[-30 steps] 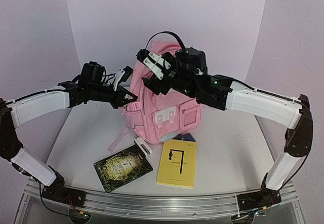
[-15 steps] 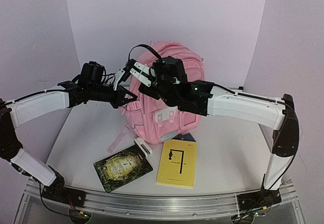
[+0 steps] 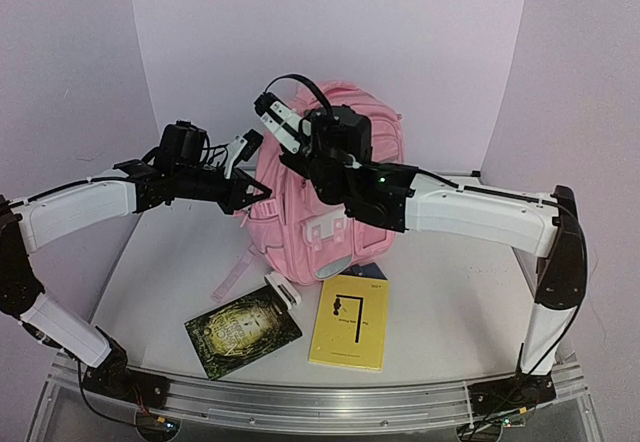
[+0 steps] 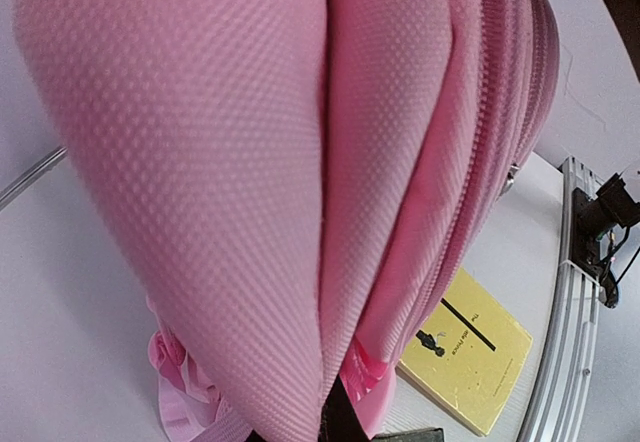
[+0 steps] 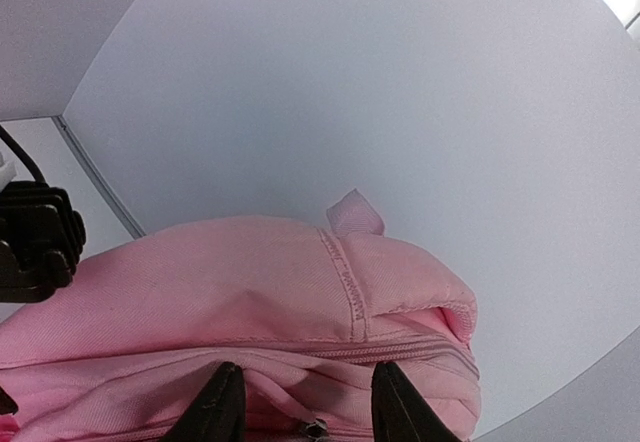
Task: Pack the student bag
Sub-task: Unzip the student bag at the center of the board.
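The student bag [image 3: 335, 197], a large pink backpack, stands upright at the back middle of the table. My left gripper [image 3: 258, 192] is shut on the fabric of its left side. In the left wrist view pink mesh fabric [image 4: 250, 182] fills most of the frame and a dark finger [image 4: 340, 424] shows at the bottom edge. My right gripper [image 3: 278, 120] hovers at the bag's upper left. In the right wrist view that gripper [image 5: 308, 407] has its jaws apart, straddling a fold of the bag's top [image 5: 250, 282] with a zip pull [image 5: 315, 429] between the fingertips.
A yellow book [image 3: 350, 322] and a dark green book [image 3: 243, 327] lie flat in front of the bag, with a small white object [image 3: 282, 292] between them. A blue item [image 3: 372, 270] peeks out from under the bag. The yellow book [image 4: 468, 347] also shows in the left wrist view.
My right gripper has turned at the bag's top, and its jaws have narrowed around the zip area. The left arm has kept its hold and not moved.
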Controlling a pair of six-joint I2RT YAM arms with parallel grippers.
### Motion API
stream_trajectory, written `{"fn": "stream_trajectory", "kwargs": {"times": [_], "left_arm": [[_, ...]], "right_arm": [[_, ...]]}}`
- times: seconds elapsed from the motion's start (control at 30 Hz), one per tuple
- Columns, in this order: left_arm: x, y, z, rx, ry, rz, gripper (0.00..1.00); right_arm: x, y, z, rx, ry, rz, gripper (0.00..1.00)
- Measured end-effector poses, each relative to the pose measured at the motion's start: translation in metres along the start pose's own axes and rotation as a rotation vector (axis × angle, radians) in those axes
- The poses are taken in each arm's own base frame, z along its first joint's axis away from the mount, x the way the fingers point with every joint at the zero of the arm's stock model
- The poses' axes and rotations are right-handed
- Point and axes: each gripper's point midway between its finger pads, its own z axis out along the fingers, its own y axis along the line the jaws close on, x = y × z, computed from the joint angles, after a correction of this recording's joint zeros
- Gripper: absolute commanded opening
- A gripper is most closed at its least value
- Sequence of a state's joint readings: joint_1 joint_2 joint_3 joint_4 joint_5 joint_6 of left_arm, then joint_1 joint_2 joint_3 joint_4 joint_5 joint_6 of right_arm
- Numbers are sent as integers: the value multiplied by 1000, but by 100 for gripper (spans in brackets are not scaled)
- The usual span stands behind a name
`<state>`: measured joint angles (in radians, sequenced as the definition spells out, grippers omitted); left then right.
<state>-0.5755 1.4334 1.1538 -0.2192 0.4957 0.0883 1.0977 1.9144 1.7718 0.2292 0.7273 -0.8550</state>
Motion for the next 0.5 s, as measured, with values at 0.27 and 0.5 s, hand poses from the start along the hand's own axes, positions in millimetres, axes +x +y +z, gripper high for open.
{"fn": "stream_trajectory", "kwargs": {"times": [0.27,0.5], "left_arm": [[0,0,0,0,1,-1,0],[0,1,0,-3,1,-5,0]], "right_arm": [[4,11,-4,-60,-30,38,1],[8,-24,-5,-28,-18,175,0]]}}
